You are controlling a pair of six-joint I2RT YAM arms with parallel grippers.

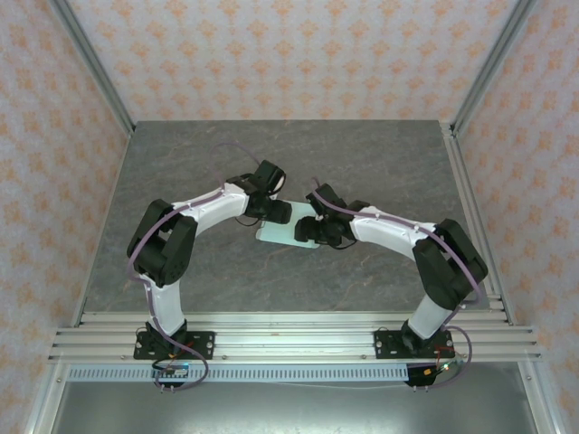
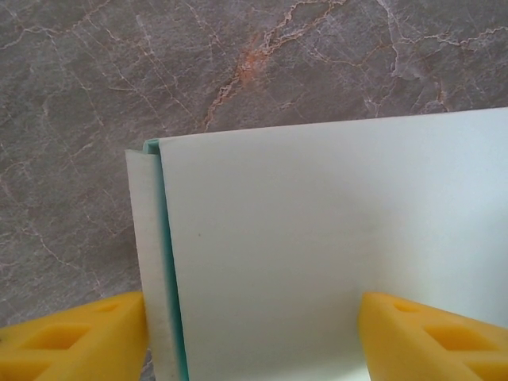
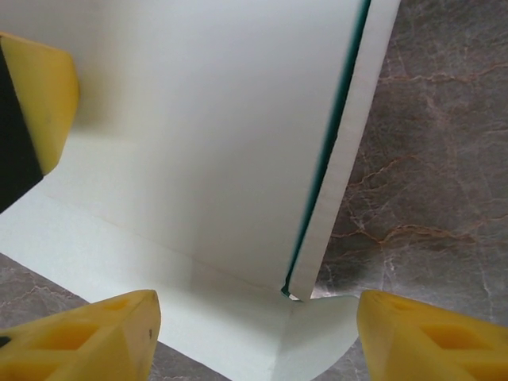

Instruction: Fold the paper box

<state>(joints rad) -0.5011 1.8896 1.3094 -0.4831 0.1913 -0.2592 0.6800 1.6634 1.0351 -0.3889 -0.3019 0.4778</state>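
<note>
Where the two arms meet at the middle of the grey, marble-veined counter (image 1: 362,163), the pale mint-green thin-card paper box (image 1: 276,235) lies between them, partly folded, with bare counter on every side out to the aluminium frame rails (image 1: 99,86). From above, the left gripper (image 1: 277,213) is at the box's left end and the right gripper (image 1: 314,231) at its right end, close together over the card. From the left wrist, the left gripper (image 2: 254,321) stands open, its yellow fingers (image 2: 75,333) wide apart. A broad panel of the paper box (image 2: 333,238) fills the gap, its top edge straight and slightly tilted. A narrow side flap (image 2: 147,238) lies along its left edge, with a thin teal seam between them, just beside the left finger. From the right wrist, the right gripper (image 3: 258,325) is likewise open, both fingers (image 3: 87,337) spread to either side of the card and pinching nothing. There the paper box (image 3: 198,135) shows a straight crease across its lower part, a rounded tab (image 3: 321,329) at the near corner and a narrow flap (image 3: 357,119) along the right edge. One yellow finger of the left gripper (image 3: 40,95) is against the panel's far left, and open counter (image 3: 444,159) lies beyond the right edge.
</note>
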